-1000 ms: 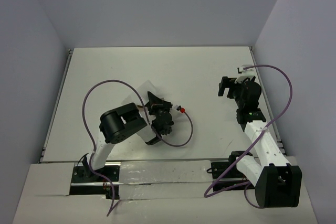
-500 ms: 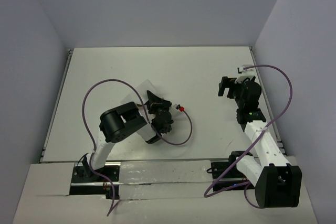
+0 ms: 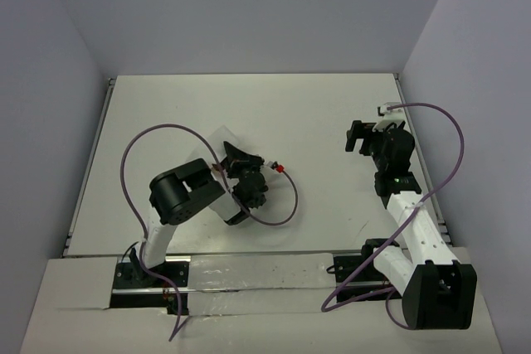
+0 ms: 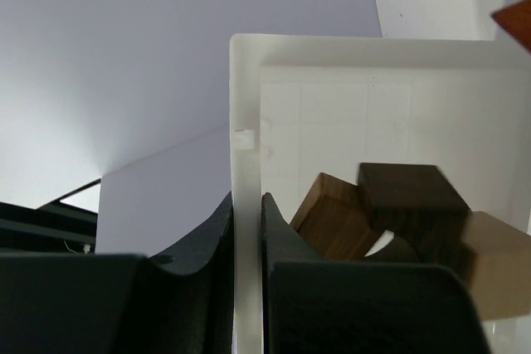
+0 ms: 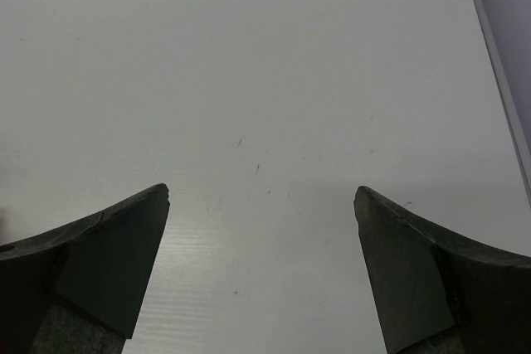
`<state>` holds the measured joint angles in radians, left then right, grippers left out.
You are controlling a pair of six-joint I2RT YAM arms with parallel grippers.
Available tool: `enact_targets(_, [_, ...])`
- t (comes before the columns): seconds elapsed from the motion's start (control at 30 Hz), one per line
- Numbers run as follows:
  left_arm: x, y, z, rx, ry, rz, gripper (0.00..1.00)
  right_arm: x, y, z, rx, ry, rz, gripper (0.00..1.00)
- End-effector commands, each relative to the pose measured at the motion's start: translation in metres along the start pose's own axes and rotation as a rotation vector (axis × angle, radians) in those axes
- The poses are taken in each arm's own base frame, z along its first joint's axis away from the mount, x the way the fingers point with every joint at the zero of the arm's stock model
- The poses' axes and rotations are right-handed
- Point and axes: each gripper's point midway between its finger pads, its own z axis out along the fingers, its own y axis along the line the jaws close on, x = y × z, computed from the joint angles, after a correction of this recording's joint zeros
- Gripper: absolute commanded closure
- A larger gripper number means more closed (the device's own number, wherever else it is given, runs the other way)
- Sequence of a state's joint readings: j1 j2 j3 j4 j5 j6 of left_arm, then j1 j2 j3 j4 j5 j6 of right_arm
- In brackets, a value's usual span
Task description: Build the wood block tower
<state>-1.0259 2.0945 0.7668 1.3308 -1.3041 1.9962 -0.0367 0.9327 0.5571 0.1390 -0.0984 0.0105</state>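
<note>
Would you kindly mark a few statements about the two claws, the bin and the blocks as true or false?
1. The left claw is clamped on a wall of the white bin. True.
2. The wooden blocks lie inside the bin. True.
3. The right claw grips a dark block. False: it is open, with only bare table between its fingers.
4. The blocks stand as a neat tower on the table. False: they lie jumbled together in the bin, not stacked.
</note>
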Motion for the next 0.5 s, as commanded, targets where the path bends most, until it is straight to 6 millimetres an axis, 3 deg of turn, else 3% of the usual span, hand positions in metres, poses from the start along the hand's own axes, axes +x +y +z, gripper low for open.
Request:
enact_targets(0.0, [0.022, 0.057, -0.020, -0.154, 0.016, -0.535, 1.00, -0.032, 0.002, -0.001, -0.011, -0.075, 0.016, 0.00])
enact_targets(0.1, [0.017, 0.059, -0.025, -0.162, -0.003, -0.538, 1.00, -0.029, 0.000, 0.000, -0.004, -0.058, 0.014, 0.00])
enact_targets(0.23, [0.043, 0.056, 0.000, -0.154, 0.081, -0.549, 1.00, -0.033, 0.001, -0.005, -0.007, -0.087, 0.008, 0.00])
enact_targets(0.47, [0.061, 0.065, 0.005, -0.143, 0.136, -0.612, 1.00, -0.031, 0.002, -0.002, -0.013, -0.068, 0.019, 0.00])
